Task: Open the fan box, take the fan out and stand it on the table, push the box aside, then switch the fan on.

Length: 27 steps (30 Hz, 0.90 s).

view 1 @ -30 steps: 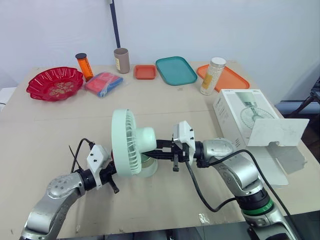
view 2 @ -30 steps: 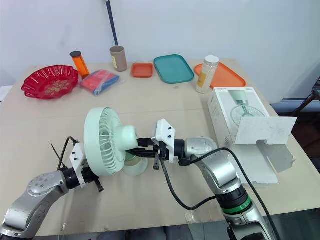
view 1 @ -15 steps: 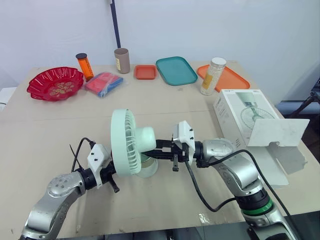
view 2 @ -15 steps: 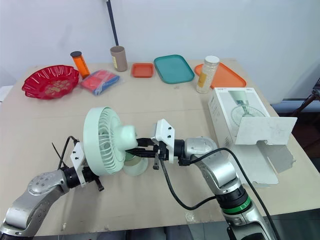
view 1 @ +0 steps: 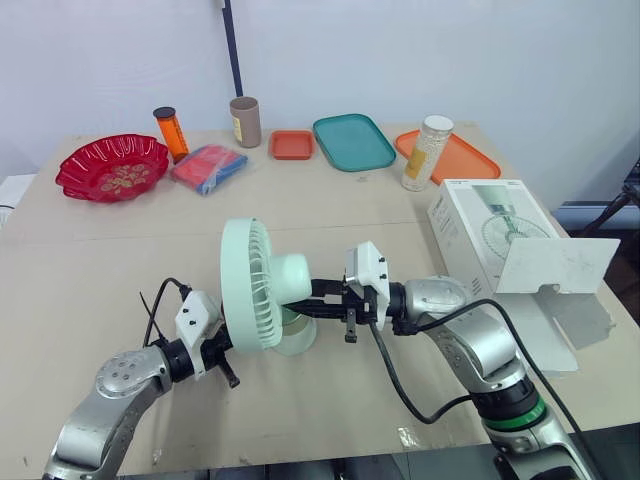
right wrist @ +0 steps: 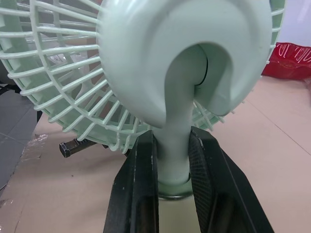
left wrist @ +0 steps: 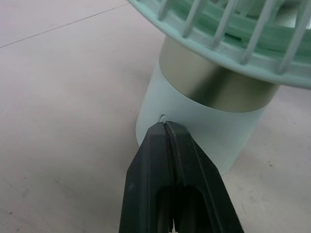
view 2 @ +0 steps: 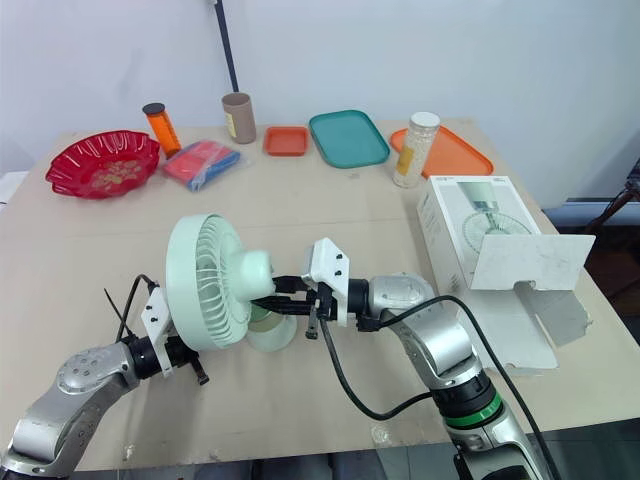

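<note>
The mint-green fan stands upright on the table, its grille facing my left side. My right gripper is shut on the fan's neck just above the base, one black finger on each side of the stem. My left gripper is shut, and its joined tips touch the round base beside a small mark low on its wall. The white fan box lies at the right of the table with its flap hanging open.
Along the far edge stand a red bowl, an orange bottle, a blue-and-red packet, a brown cup, a small orange tray, a teal tray, a jar and an orange tray.
</note>
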Each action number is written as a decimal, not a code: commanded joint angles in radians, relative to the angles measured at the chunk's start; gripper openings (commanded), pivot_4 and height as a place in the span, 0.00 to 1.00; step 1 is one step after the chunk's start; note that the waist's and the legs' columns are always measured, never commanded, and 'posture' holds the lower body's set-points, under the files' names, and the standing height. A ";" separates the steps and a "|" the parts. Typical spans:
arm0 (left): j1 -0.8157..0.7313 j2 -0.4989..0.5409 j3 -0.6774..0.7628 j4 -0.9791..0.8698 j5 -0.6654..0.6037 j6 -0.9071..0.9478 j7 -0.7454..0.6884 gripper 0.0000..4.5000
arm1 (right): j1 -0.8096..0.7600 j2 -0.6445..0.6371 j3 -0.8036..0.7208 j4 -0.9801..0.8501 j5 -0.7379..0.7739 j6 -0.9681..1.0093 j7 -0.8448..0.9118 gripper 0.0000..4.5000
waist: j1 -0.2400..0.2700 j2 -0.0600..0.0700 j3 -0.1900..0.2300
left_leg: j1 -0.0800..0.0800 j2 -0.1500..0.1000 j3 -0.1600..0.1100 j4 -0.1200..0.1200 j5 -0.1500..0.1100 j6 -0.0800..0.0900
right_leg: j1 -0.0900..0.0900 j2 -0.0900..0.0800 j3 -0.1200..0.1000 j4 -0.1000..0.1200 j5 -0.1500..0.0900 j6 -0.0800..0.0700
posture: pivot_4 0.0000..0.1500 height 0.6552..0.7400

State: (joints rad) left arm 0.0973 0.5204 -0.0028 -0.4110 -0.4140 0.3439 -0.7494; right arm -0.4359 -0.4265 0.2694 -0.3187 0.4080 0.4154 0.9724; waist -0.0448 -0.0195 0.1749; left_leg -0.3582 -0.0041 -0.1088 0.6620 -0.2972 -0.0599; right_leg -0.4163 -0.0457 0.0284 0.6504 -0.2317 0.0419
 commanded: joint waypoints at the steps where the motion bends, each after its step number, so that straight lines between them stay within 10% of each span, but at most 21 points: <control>1: 0.003 -0.010 -0.026 -0.027 -0.008 -0.028 -0.021 0.02 | -0.018 0.011 0.006 -0.029 -0.001 -0.006 -0.008 0.07 | 0.000 0.000 0.000 | 0.000 0.000 0.000 0.000 0.000 0.000 | 0.000 0.000 0.000 0.000 0.000 0.000 | 1.00 1.00; 27: 0.103 0.033 0.245 -0.093 -0.106 0.062 0.088 0.02 | -0.023 0.018 0.002 0.007 -0.029 -0.052 -0.002 0.07 | 0.000 0.000 0.000 | 0.000 0.000 0.000 0.001 0.000 0.000 | 0.000 0.000 0.000 0.000 0.000 0.000 | 1.00 1.00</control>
State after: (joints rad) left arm 0.1925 0.5382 0.2122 -0.4601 -0.5060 0.4027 -0.6624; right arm -0.4415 -0.4157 0.2770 -0.3065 0.3856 0.3890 0.9769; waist -0.0451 -0.0196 0.1748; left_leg -0.3578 -0.0037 -0.1090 0.6628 -0.2973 -0.0597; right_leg -0.4161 -0.0453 0.0284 0.6509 -0.2314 0.0418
